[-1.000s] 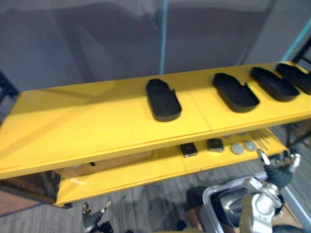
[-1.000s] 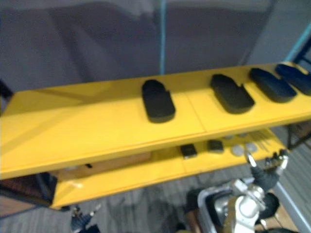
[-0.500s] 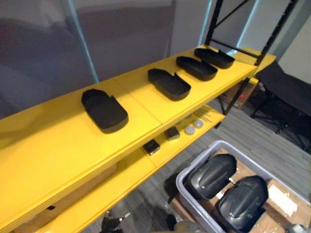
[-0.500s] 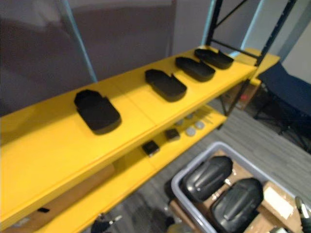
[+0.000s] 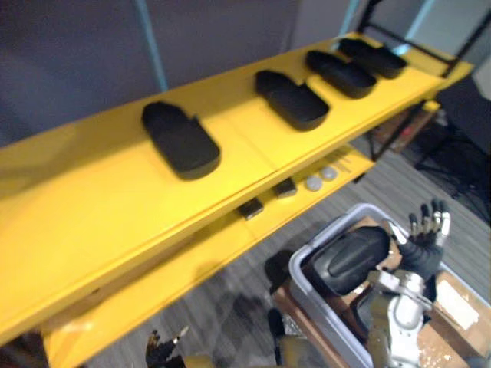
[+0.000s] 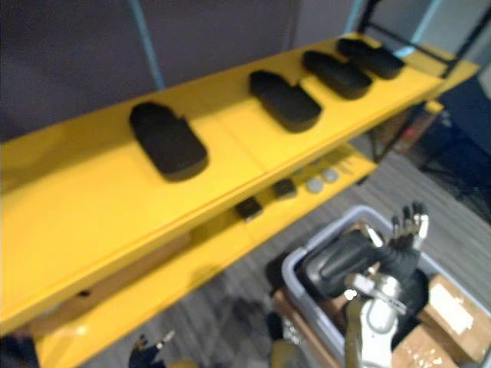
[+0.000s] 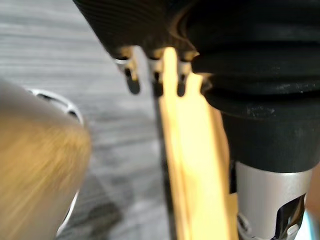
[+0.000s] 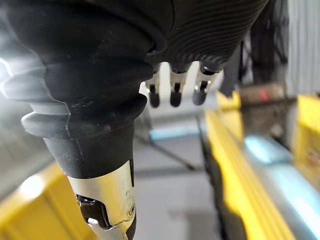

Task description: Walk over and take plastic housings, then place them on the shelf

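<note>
Several black plastic housings lie in a row on the yellow shelf's top board (image 5: pixel 92 207): one (image 5: pixel 182 138) near the middle, another (image 5: pixel 291 98) to its right, and others (image 5: pixel 341 73) toward the far right end. A further black housing (image 5: pixel 349 258) lies in a grey bin (image 5: pixel 305 270) on the floor at the lower right. My right hand (image 5: pixel 424 239) is raised just right of that housing, fingers straight and spread, holding nothing. My left hand (image 5: pixel 163 350) hangs low at the bottom edge, fingers relaxed and empty.
The lower shelf board carries two small dark blocks (image 5: pixel 250 207) and two grey discs (image 5: pixel 314 183). Cardboard boxes (image 6: pixel 453 300) sit inside the bin at the lower right. A black rack frame (image 5: pixel 399 115) stands at the shelf's right end. Grey carpet lies before the shelf.
The camera has swung, so the whole picture shifted. My right hand now shows beside the housing in the bin. The housings on the shelf stay put.
</note>
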Available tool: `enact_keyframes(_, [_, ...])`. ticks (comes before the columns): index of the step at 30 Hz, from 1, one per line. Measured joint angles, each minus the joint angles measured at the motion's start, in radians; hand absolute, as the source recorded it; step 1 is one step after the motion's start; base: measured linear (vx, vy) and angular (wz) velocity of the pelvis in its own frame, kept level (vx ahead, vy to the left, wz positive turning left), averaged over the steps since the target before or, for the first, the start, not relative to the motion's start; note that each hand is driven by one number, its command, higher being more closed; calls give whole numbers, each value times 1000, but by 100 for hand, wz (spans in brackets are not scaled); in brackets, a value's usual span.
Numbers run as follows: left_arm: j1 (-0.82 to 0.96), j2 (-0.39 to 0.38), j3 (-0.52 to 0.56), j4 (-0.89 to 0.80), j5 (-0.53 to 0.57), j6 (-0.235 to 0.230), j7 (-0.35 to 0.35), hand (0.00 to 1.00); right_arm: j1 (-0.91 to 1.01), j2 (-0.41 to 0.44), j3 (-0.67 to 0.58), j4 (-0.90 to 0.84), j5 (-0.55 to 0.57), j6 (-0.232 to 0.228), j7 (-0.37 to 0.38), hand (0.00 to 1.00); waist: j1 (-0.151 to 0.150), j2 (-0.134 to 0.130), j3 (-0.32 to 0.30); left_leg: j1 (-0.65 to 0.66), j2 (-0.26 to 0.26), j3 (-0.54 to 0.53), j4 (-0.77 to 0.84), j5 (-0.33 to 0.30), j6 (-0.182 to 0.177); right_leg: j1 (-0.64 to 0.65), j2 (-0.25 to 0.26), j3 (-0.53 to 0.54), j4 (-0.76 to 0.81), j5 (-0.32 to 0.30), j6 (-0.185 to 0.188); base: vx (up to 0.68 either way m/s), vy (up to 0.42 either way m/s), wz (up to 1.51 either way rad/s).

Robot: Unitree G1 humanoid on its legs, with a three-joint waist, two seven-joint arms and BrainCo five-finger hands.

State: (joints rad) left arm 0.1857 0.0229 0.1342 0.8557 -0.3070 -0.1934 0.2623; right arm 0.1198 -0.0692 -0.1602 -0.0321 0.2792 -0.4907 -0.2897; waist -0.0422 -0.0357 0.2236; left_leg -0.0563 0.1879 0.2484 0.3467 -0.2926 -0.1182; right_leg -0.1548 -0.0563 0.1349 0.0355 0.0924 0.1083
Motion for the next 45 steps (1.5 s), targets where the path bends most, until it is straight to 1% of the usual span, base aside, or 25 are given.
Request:
enact_keyframes(3, [-4,-3,-2,-2,-2,-26,6,0,-37,0,35,2,-18,8,-19,0,12,7,27,-37,-24,-36,18,-1,6,-4,-23,-20,-6,11,16,-14,101,31])
enact_keyframes(6, [-36,1,-2,-15,-7,-54,7,0,-122,-5,37,3,-21,0,-58,0,23,18,105,-113,-30,-85,107,-23,25,-66,-30,-44,85,-28,27,-37,80,32])
enact_keyframes(8, [-76,14,0,-27,-8,-72,10,0,-207,-11,44,4,-55,-6,-91,0,36,17,172,-178,-33,-109,205,-58,31,-163,-34,-47,275,-116,37,-100,50,25])
enact_keyframes(11, [-114,17,-6,-36,2,-94,12,0,-260,-12,64,0,-109,3,-126,0,48,11,197,-231,-40,-137,336,-128,31,-253,-54,-48,510,-241,45,-76,32,26])
enact_keyframes(13, [-130,16,-35,-52,16,-100,18,0,-247,-12,58,-14,-109,25,-134,0,50,11,197,-251,-45,-156,413,-168,31,-277,-66,-53,605,-298,49,-32,34,25])
enact_keyframes(15, [-146,7,-49,-74,75,-106,28,0,-193,-5,55,-47,-107,38,-151,0,50,12,196,-261,-40,-160,464,-190,35,-277,-68,-58,633,-314,50,-39,77,10])
enact_keyframes(17, [-164,2,-91,-89,123,-100,26,0,-104,22,39,-71,-91,40,-174,0,40,11,197,-251,-38,-158,479,-198,37,-256,-65,-56,607,-293,57,-29,107,-19])
enact_keyframes(18, [-166,-4,-117,-89,147,-94,12,0,-49,53,29,-70,-63,39,-181,0,30,12,197,-227,-26,-139,478,-207,50,-233,-49,-45,559,-254,61,-66,158,-89])
enact_keyframes(20, [-163,-24,-127,-91,174,-94,-10,0,38,95,26,-70,-35,35,-166,0,28,11,198,-182,21,-46,458,-223,68,-218,-25,-46,474,-154,42,-108,185,-148])
enact_keyframes(22, [-159,-39,-138,-125,208,-67,-3,0,151,105,24,-78,-63,37,-117,0,24,21,204,-99,60,126,382,-203,119,-179,-34,-209,300,33,-3,-222,201,-183])
enact_keyframes(23, [-166,-43,-139,-126,210,-59,-1,0,180,104,16,-86,-65,36,-109,0,13,26,207,-79,64,148,364,-195,128,-166,-42,-254,323,41,-21,-237,201,-137])
enact_keyframes(24, [-164,-41,-138,-131,218,-48,3,0,220,102,8,-87,-54,33,-81,0,-4,27,206,-33,63,205,323,-177,142,-160,-72,-307,440,-13,-69,-126,145,-104])
enact_keyframes(26, [-155,-23,-128,-134,239,-19,4,0,257,100,13,-88,-58,16,-36,0,-23,32,196,21,76,299,250,-135,155,-148,-128,-329,663,-113,-111,-123,133,-122])
enact_keyframes(29, [-136,18,-104,-123,234,10,-5,0,240,98,47,-76,-58,11,-14,0,-24,3,169,34,82,401,152,-63,153,-103,-214,-329,749,-167,-114,-98,-3,-101])
enact_keyframes(31, [-104,58,-80,-108,223,26,-10,0,196,95,76,-46,-63,11,-15,0,-20,-20,142,19,92,456,97,-11,141,-52,-258,-335,674,-166,-114,-101,-158,-108])
enact_keyframes(33, [-79,83,-55,-88,184,29,-10,0,144,87,89,-8,-95,11,-23,0,9,-36,128,-17,131,480,103,15,121,3,-286,-358,511,-142,-100,-94,-274,-114])
enact_keyframes(34, [-60,98,-50,-86,157,30,-10,0,109,80,99,5,-110,20,-37,0,31,-49,120,-47,156,479,126,24,107,23,-294,-360,385,-38,-111,-118,-400,-101])
enact_keyframes(35, [-56,111,-24,-85,147,29,-12,0,89,78,101,6,-118,36,-43,0,35,-67,108,-76,169,473,158,33,90,46,-293,-352,278,122,-99,-118,-411,-76])
enact_keyframes(36, [-62,107,-19,-75,147,30,-11,0,79,69,101,11,-117,45,-47,0,32,-55,112,-86,181,454,159,45,77,58,-272,-354,255,110,-82,-115,-390,-59])
enact_keyframes(37, [-60,93,-18,-70,147,27,-10,0,61,41,100,18,-115,73,-56,0,34,-25,122,-86,200,414,138,71,63,69,-237,-356,213,99,-67,-94,-273,-47])
enact_keyframes(38, [-58,90,-18,-67,147,25,-10,0,63,33,97,18,-111,82,-58,0,29,-17,124,-83,204,403,129,83,57,72,-230,-359,206,87,-50,-114,-311,-47])
enact_keyframes(39, [-55,88,-20,-62,148,20,-10,0,82,31,76,18,-95,95,-58,0,20,-15,123,-80,199,387,115,101,39,80,-233,-365,205,35,22,-87,-311,-10])
enact_keyframes(40, [-56,86,-20,-61,148,18,-10,0,103,30,40,25,-81,109,-59,0,13,-17,124,-85,202,373,119,111,23,90,-234,-385,205,-25,72,-74,-315,-3])
enact_keyframes(42, [-56,79,-19,-64,147,13,-9,0,109,19,-14,60,-75,126,-62,0,7,-17,127,-85,210,355,121,127,7,92,-225,-391,201,-97,96,-57,-308,-24])
enact_keyframes(45, [-53,54,-15,-63,109,-30,-11,0,71,-34,-29,103,-34,124,-61,0,2,-6,158,-84,208,190,129,127,6,62,-182,-332,195,-129,82,-105,-181,-84])
